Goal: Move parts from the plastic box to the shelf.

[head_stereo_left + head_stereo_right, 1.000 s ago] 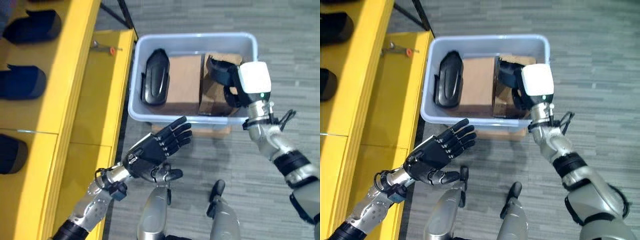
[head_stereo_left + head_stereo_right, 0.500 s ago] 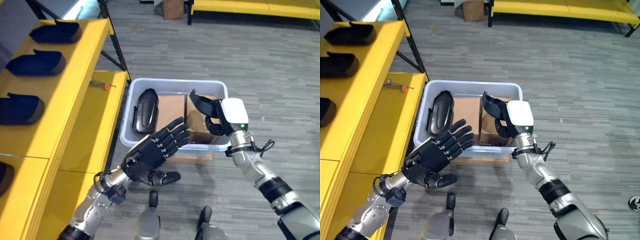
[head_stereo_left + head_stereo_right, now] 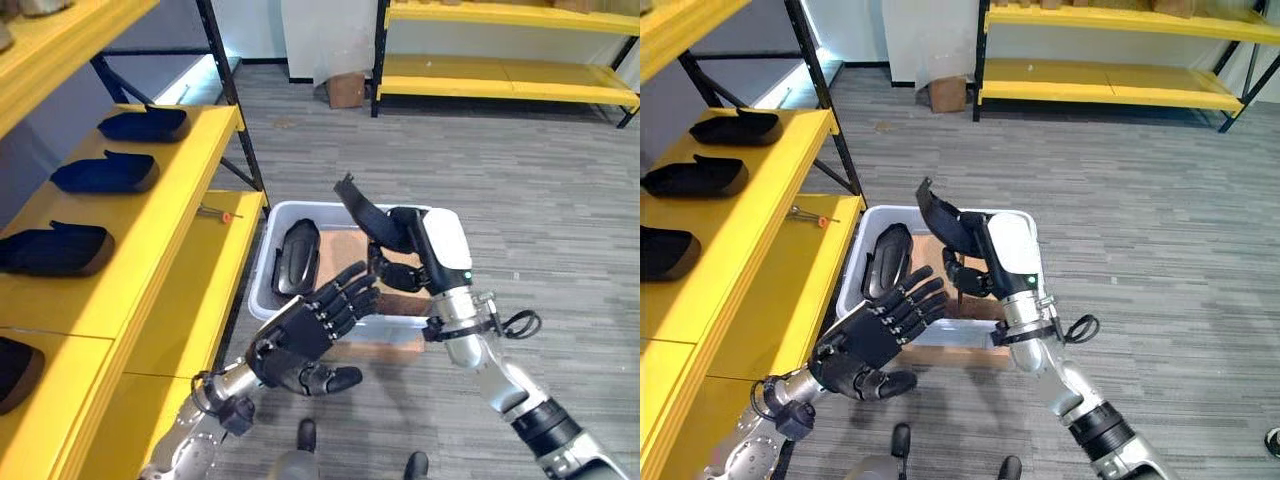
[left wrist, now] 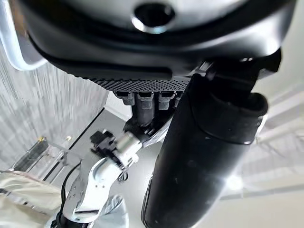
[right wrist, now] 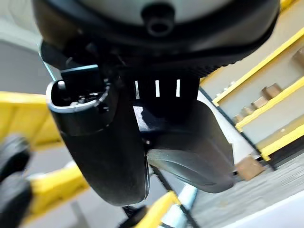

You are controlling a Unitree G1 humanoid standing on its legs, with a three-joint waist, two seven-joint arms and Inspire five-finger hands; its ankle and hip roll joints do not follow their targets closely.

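Note:
My right hand [image 3: 420,250] is shut on a black curved part [image 3: 362,209] and holds it up above the grey plastic box [image 3: 262,285]. The same part [image 5: 190,142] shows past the curled fingers in the right wrist view. Another black part [image 3: 296,257] lies at the left end of the box beside brown cardboard [image 3: 342,260]. My left hand [image 3: 305,330] hovers open and palm up in front of the box, just below and left of the held part. The yellow shelf [image 3: 150,230] stands to the left.
Several dark parts [image 3: 105,172] sit in a row on the middle shelf level. A small red-handled tool [image 3: 220,213] lies on the lower shelf board. More yellow racking [image 3: 500,75] and a cardboard box [image 3: 346,90] stand at the back across grey floor.
The camera has tilted up, showing more room. My right hand has lifted the black part out of the box and raised it. My left hand has stayed open in front of the box.

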